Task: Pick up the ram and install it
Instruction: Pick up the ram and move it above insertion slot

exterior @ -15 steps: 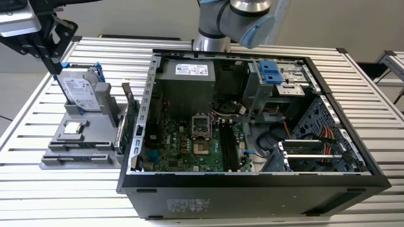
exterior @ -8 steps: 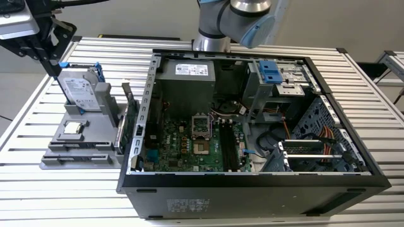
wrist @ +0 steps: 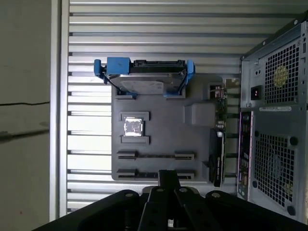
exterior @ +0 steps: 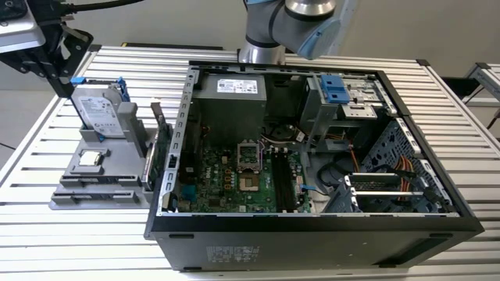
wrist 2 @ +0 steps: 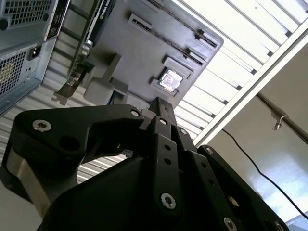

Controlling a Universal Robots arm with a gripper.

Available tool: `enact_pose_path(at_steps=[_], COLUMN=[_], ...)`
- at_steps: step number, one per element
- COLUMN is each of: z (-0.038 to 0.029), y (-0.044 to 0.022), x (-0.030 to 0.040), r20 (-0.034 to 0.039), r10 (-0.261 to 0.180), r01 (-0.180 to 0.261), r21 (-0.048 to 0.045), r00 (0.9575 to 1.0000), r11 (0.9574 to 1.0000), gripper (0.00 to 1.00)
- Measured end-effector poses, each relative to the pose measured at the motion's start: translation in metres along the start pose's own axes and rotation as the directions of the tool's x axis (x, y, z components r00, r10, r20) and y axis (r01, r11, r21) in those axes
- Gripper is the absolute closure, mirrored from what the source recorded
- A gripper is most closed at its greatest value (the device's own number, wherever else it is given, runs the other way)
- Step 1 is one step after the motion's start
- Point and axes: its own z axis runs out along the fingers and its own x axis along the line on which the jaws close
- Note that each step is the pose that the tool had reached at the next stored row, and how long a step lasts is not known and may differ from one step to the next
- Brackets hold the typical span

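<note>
Fingers (wrist: 164, 179) of the hand (exterior: 60, 86) look pressed together, with nothing seen between them. The hand hangs farthest from the computer case (exterior: 312, 240), on the exterior view's left, above a grey holder (exterior: 109, 175) that lies on the slatted table (exterior: 47, 240).

On the holder, well apart from the case, a hard drive (exterior: 100, 117) stands upright in a blue-ended caddy. A square chip (exterior: 92, 157) lies flat in a recess near the drive. Two long narrow slots (wrist: 156, 155) cross the holder just past the chip; I cannot tell whether the ram stands in either one.

At the holder's edge nearest the case, an expansion card (exterior: 160, 146) stands on edge, just beside the case's wall.

The case lies on its side with its panel off. Inside are the motherboard (exterior: 226, 181) with its long black slots (exterior: 285, 181) and a grey power supply (exterior: 229, 96). The arm (exterior: 289, 23) rises beyond the case's far wall.
</note>
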Motion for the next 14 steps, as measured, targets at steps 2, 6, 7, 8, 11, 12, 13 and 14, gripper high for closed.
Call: enact_pose_path(at_steps=[2,6,7,8,11,12,13,14], z=[0.0,-0.0002,-0.0003,-0.0003,-0.0004,-0.0004,-0.0005,-0.0006], y=[-0.002,-0.0064,-0.0076,-0.0088,-0.0126,-0.0136,-0.0148,-0.0162], x=[0.0,0.0,0.0,0.0,0.0,0.0,0.0,0.0], r20=[-0.0003,-0.0012,-0.0014,-0.0016,-0.0026,-0.0028,-0.0031,-0.0034], r10=[0.0,0.0,0.0,0.0,0.0,0.0,0.0,0.0], r01=[0.0,0.0,0.0,0.0,0.0,0.0,0.0,0.0], r21=[0.0,0.0,0.0,0.0,-0.0001,-0.0001,-0.0001,0.0], r00=[1.0,1.0,1.0,1.0,1.0,1.0,1.0,1.0], r11=[1.0,1.0,1.0,1.0,1.0,1.0,1.0,1.0], gripper=[1.0,1.0,1.0,1.0,1.0,1.0,1.0,1.0])
